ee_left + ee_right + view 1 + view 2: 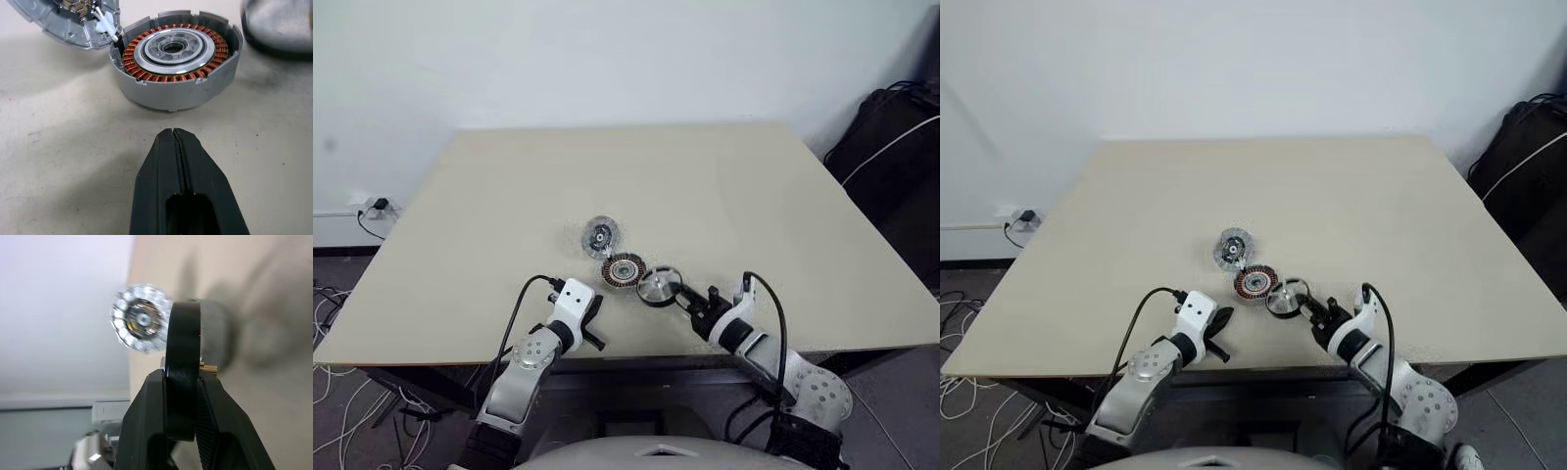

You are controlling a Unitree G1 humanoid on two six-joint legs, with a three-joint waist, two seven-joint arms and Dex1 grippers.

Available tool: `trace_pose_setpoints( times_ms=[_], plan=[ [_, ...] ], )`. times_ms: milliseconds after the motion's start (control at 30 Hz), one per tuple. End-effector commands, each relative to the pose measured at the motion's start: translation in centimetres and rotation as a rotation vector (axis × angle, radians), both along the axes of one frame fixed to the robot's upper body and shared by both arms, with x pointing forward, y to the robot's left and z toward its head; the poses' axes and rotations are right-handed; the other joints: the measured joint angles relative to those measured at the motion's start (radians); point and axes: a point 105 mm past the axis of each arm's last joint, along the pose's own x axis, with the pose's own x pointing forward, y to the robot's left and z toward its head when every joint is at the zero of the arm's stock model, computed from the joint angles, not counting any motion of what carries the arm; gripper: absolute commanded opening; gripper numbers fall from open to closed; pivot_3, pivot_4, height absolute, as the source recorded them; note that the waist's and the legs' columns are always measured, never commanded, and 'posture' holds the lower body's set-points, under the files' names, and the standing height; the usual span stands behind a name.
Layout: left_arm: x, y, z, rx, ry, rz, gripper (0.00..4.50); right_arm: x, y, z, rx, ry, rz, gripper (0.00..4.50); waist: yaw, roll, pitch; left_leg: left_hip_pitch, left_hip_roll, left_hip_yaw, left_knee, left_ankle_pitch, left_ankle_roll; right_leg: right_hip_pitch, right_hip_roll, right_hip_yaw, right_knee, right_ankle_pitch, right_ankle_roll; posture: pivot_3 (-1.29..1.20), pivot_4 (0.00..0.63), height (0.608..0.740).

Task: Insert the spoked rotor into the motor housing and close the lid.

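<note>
A: Entry, table (489, 196) layout. Where do the three parts sit?

B: All toward the near edge, about midway along it. The lid (601, 236) stands tipped up on its rim, farthest of the three from that edge, dark centre facing the near side. The motor housing (624, 270) sits just beside it on the near-edge side, copper coils up, open at the top. In the left wrist view the lid's rim meets the housing wall; I cannot tell whether they truly touch.

A: And the spoked rotor?

B: The spoked rotor (660, 287) is just beside the housing, toward the right edge of the table. It is in the right gripper (682, 296), not inside the housing. The right wrist view shows its black outer ring edge-on, clamped between the two black fingers.

A: Right jaws, then?

B: Closed on the rotor's rim. Whether the rotor's lower edge rests on the table cannot be told from the head views.

A: Left side?

B: The left gripper (595, 315) is by the near edge, pointing at the housing and apart from it. Its jaws are pressed fully together, with nothing between them; the left wrist view shows only a thin seam between the fingers (164, 161). The housing stands ahead of the tips with bare table between.

A: Housing contents?

B: A ring of copper coils around a silvery centre.
</note>
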Motion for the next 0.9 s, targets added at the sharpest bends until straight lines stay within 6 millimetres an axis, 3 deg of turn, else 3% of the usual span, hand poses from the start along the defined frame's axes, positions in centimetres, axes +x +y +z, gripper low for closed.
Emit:
trace_pose_setpoints(
  times_ms=[33,167,367,900],
  plan=[
    [0.7,0.1,0.9,-0.006,-0.041,0.003,0.00,0.9,1.0,2.7,0.018,-0.102,0.025,0.40,0.000,0.000,0.000,0.000,0.000,0.000,0.000,0.000,0.000,0.000,0.000,0.000,0.000,0.000,0.000,0.00,0.000,0.740],
    [0.6,0.4,0.9,-0.006,-0.042,0.013,0.00,1.3,2.1,3.7,0.032,-0.136,0.059,0.40,0.001,0.000,0.000,-0.001,0.000,0.000,0.000,0.000,0.000,-0.001,0.000,0.000,0.000,0.000,0.000,0.00,0.000,0.740],
    [0.6,0.5,1.0,-0.007,-0.043,0.020,0.00,2.5,3.8,3.5,0.059,-0.127,0.093,0.40,0.000,0.000,0.000,-0.001,0.000,0.000,0.000,0.001,0.002,-0.002,0.000,0.000,0.000,0.001,-0.001,0.00,0.000,0.740],
    [0.5,1.1,1.2,-0.005,-0.047,0.044,0.00,5.0,5.7,0.2,0.020,-0.061,0.077,0.40,0.000,0.000,0.000,-0.001,-0.001,0.001,0.000,0.002,0.003,-0.003,0.001,0.000,0.001,0.004,-0.006,0.00,0.000,0.740]
  ],
)
